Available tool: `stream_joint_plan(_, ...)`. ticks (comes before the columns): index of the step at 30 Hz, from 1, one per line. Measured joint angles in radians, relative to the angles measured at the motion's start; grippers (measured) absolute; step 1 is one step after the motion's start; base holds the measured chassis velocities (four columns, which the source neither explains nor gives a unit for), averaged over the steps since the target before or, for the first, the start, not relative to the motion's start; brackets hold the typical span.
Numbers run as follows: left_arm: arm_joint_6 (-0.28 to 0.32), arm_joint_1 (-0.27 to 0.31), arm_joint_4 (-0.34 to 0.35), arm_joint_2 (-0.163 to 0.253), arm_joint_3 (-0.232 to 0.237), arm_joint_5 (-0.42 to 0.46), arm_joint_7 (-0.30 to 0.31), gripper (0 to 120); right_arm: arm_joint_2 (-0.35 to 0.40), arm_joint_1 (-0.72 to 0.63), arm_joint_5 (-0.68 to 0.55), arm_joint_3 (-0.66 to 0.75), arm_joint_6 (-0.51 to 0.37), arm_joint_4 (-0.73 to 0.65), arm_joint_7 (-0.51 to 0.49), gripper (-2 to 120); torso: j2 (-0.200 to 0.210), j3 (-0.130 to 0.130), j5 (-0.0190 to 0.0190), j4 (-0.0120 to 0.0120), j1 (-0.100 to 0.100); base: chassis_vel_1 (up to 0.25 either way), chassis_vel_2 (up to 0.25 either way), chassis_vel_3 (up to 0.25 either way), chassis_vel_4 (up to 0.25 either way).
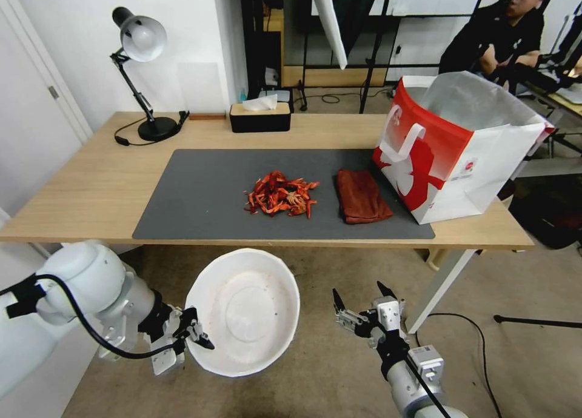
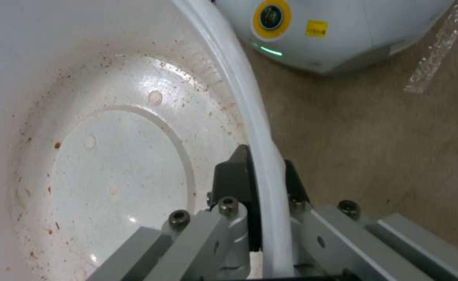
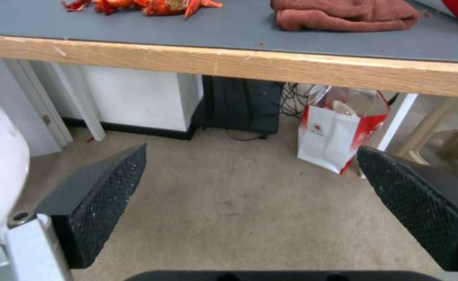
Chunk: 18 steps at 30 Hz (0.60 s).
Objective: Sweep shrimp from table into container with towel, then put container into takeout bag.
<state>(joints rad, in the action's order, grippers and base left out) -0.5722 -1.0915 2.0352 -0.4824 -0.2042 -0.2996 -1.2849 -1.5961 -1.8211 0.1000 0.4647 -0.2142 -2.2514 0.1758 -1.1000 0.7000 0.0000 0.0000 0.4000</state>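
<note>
the left end effector (image 1: 197, 336) is pinching the container (image 1: 245, 312) by its rim, below the tabletop (image 1: 91, 188) edge, the rim partly hiding its fingers. the right end effector (image 1: 364, 303) is hanging spread beside it. the shrimp (image 1: 280, 194) and towel (image 1: 362, 195) are lying on the mat, the takeout bag (image 1: 454, 145) standing just beyond the towel.

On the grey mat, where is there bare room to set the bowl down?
The mat's left part is bare, from its left edge to the shrimp. On the right it is crowded: only a narrow gap separates the shrimp from the towel, which lies against the takeout bag.
</note>
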Motion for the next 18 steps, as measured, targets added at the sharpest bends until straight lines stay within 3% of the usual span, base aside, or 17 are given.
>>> stream_joint_plan(9,-0.022,0.043,-0.161,-0.089,0.067,-0.034,-0.009,0,-0.003,-0.002,0.000,0.002,-0.003,-0.011,-0.001,100,0.000,0.000,0.0001,0.0000,0.000,0.000,0.000,0.000,0.000)
stream_joint_plan(13,-0.026,0.108,-0.251,-0.147,0.126,-0.047,-0.007,0,-0.001,-0.006,0.001,0.006,-0.003,-0.021,-0.001,100,0.000,0.000,0.0000,0.0000,0.000,0.000,0.000,0.000,0.000)
stream_joint_plan(18,-0.025,0.161,-0.304,-0.188,0.171,-0.057,-0.002,0,-0.001,-0.008,0.001,0.008,-0.004,-0.031,-0.001,100,0.000,0.000,0.0000,0.0000,0.000,0.000,0.000,0.000,0.000)
